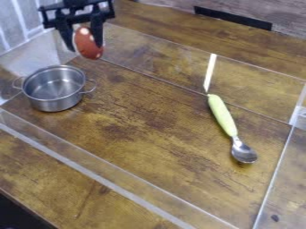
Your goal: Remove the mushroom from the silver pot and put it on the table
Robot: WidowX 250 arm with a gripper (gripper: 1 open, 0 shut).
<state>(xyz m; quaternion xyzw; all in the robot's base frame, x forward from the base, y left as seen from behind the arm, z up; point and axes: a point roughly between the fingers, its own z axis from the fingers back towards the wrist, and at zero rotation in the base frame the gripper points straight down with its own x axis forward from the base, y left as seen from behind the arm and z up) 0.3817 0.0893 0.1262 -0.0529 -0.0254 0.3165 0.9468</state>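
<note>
High at the upper left, my gripper point(86, 36) is shut on the mushroom point(88, 41), whose red-brown cap hangs between the black fingers above the table point(156, 107). Below and to the left stands the silver pot point(54, 87), round and shiny, its plain grey inside showing nothing in it. The mushroom hangs clear of the pot, up and to the right of its rim.
A spoon point(227, 125) with a yellow-green handle lies at the right, bowl toward the front. A thin white streak of light lies just behind it. Clear plastic walls point(72, 161) fence the work area at front and sides.
</note>
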